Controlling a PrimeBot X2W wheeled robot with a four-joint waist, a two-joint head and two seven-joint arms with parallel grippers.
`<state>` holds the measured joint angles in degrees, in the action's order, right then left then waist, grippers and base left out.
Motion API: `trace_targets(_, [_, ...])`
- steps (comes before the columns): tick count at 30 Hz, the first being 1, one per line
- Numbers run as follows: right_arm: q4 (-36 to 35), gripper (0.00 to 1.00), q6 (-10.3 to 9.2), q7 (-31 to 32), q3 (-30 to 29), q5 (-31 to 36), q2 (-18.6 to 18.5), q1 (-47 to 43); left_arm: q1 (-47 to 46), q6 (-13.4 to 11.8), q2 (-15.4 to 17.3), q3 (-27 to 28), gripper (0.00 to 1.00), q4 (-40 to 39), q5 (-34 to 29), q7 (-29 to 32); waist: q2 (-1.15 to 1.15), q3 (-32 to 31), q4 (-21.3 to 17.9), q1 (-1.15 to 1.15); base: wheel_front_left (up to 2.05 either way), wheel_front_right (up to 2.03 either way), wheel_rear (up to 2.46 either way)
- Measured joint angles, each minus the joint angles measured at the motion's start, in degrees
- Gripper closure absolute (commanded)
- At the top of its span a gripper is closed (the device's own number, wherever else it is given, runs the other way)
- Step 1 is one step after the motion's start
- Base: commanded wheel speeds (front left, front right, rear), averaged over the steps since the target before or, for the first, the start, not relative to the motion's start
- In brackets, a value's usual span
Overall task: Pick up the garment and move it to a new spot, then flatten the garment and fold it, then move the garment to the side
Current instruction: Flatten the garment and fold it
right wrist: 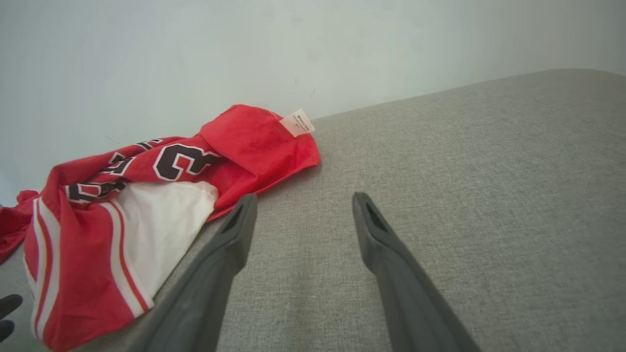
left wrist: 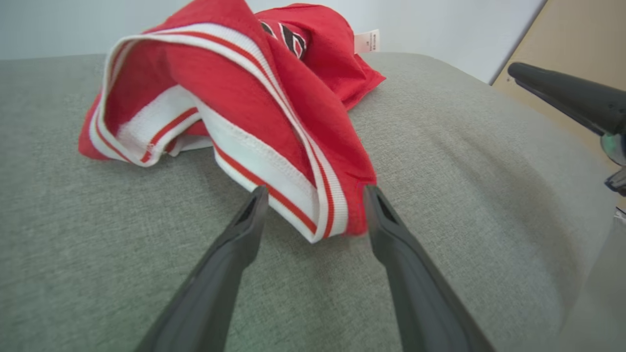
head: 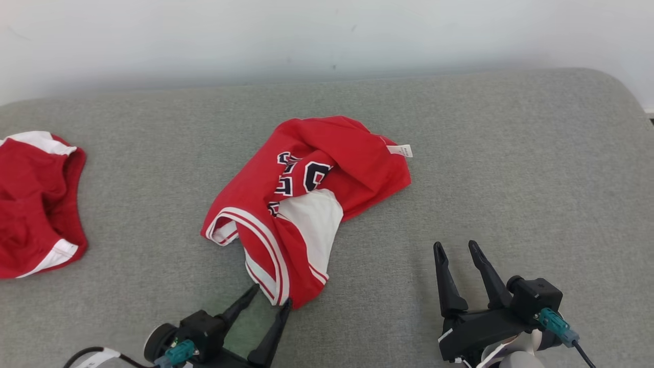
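i'm looking down on a wide grey fabric-covered surface (head: 511, 153) with a rounded far corner, backed by a plain pale wall (head: 327, 36).

the garment (head: 357, 163), a red jersey with white panels, red-and-white striped trim and dark numerals, lies crumpled near the middle of the surface, bunched higher at the far end and tapering towards me. its striped hem corner reaches down to my left gripper. a second red and white garment (head: 30, 204) sits well apart at the far left edge of the head view, partly cut off.

my left gripper (head: 271, 296) is low on the surface at the near end of the garment with its jaws spread wide. in the left wrist view the striped hem corner lies between the two fingers of the left gripper (left wrist: 317, 190); one tip is right at the red edge, and the fabric isn't pinched.

my right gripper (head: 456, 245) rests over bare grey cloth to the right of the garment, clear of it, jaws wide apart and holding nothing. the right wrist view shows its fingers (right wrist: 234, 234) flanking bare fabric.

a small white care tag (head: 400, 150) sticks out at the garment's far right corner.
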<state>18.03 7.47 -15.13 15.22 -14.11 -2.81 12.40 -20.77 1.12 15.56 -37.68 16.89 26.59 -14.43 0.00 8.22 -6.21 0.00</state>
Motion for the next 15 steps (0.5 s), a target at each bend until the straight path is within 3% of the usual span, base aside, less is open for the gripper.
trace_targets(9, [0.2,0.00,0.00,0.0,0.3,-0.3,0.0,0.5,-1.9,1.6,-1.5,-1.8,0.00,5.1,-0.3,0.3,0.00,0.8,-2.7,0.00,0.00,0.00,0.00])
trace_targets(10, [0.2,0.00,0.00,0.0,0.2,-0.3,0.0,0.6,-2.2,1.7,-1.6,-1.6,0.42,5.9,-0.2,0.3,0.00,0.8,-3.0,0.00,0.00,0.00,0.00])
trace_targets(11, [0.2,0.00,0.00,0.0,0.2,-0.3,0.0,0.7,-2.5,1.7,-1.8,-1.4,0.95,6.4,0.0,0.2,0.00,0.8,-3.2,0.00,0.00,0.00,0.00])
trace_targets(12, [0.2,0.00,0.00,0.0,0.0,-0.3,0.0,0.7,-2.9,1.7,-1.9,-1.3,1.00,6.8,0.0,0.2,0.00,0.7,-3.4,0.00,0.00,0.00,0.00])
trace_targets(15, [0.2,0.00,0.00,0.0,-0.8,0.0,0.0,0.4,-3.2,1.7,-2.4,-0.5,1.00,6.9,0.0,-0.3,0.00,0.3,-3.1,0.00,0.00,0.00,0.00])
